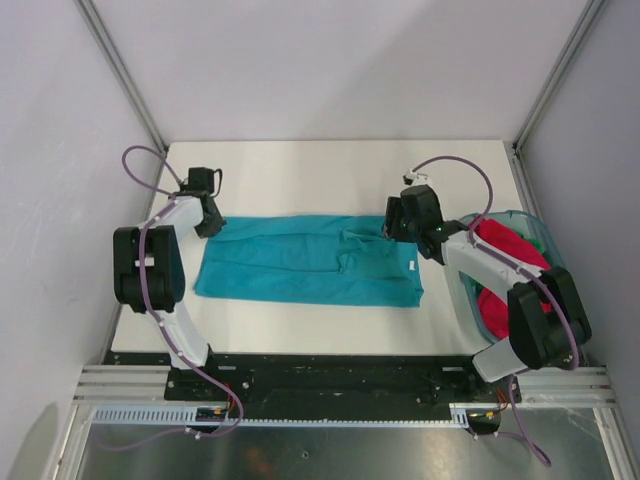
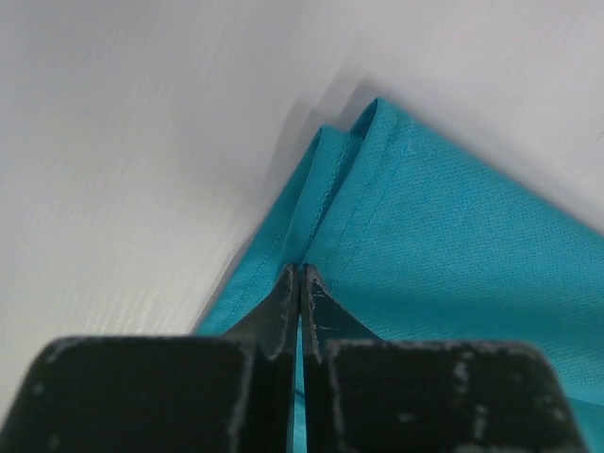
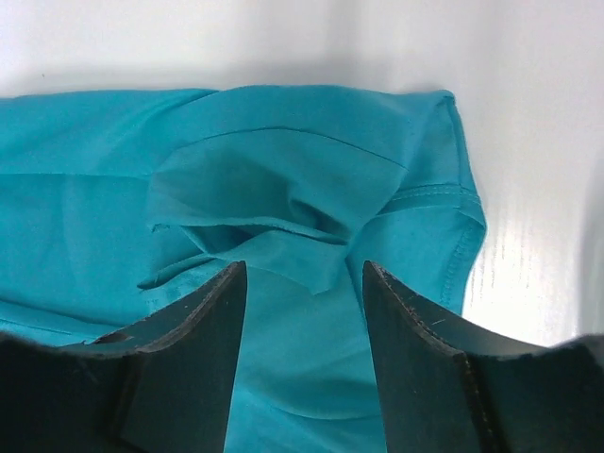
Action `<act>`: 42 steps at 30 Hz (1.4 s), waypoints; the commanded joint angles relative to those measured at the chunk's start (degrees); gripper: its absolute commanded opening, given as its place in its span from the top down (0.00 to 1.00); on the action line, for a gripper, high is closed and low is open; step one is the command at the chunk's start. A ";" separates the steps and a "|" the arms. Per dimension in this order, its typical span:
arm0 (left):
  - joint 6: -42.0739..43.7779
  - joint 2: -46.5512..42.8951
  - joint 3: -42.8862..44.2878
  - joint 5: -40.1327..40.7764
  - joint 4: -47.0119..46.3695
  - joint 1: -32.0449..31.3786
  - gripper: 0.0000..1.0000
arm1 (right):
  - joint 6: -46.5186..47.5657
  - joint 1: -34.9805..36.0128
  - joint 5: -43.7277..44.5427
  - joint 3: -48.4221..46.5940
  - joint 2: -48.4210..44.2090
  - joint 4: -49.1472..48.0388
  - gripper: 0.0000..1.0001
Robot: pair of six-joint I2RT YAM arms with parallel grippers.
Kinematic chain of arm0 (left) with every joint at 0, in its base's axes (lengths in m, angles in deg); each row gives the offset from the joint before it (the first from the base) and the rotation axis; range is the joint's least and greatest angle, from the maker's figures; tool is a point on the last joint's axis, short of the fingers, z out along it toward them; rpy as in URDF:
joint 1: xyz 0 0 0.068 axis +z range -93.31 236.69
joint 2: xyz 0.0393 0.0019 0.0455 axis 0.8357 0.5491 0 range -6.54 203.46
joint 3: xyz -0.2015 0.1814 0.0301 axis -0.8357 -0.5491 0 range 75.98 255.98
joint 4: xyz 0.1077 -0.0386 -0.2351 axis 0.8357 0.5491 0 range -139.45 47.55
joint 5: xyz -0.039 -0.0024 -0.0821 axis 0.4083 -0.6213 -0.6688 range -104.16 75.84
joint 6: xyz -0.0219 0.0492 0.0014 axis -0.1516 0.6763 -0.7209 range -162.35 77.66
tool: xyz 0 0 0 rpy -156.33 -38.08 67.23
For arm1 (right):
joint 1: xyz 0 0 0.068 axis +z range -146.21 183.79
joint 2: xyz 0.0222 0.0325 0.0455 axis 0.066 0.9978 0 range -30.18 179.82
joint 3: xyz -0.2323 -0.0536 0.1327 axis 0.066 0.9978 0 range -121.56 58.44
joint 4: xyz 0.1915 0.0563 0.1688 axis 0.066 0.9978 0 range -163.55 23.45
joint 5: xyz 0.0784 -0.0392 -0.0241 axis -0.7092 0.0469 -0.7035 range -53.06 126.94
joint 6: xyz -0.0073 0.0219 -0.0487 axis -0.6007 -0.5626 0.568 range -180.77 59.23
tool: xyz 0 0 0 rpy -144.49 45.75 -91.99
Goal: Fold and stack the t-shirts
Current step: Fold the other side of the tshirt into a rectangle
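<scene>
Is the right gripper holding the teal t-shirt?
No, the right gripper is open, its jaws standing apart over the teal t-shirt without pinching it.

The left arm (image 1: 148,262) reaches forward with its elbow folded high. The left gripper (image 2: 300,276) sits low, fingers pinched tight together on the hem of the teal-blue t-shirt (image 2: 453,245). Across the way, the right arm (image 1: 535,318) bends inward. The right gripper (image 3: 302,274) points down, jaws well apart, cloth loose just beyond the tips.
</scene>
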 commanded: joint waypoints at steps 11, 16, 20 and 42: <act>-0.59 -3.71 -0.80 0.43 -1.29 0.48 1.00 | -2.88 3.18 5.87 -0.73 1.61 2.19 0.45; -0.55 -3.66 -0.55 0.15 -1.40 0.50 1.00 | -2.80 3.67 6.08 -1.35 5.84 -0.72 0.45; -0.46 -3.69 -0.43 0.01 -1.48 0.50 1.00 | -3.69 3.66 8.56 -3.34 9.27 0.66 0.48; -0.23 -4.22 -0.32 -0.15 -1.57 0.49 1.00 | -6.24 5.73 11.64 -4.03 10.68 3.47 0.84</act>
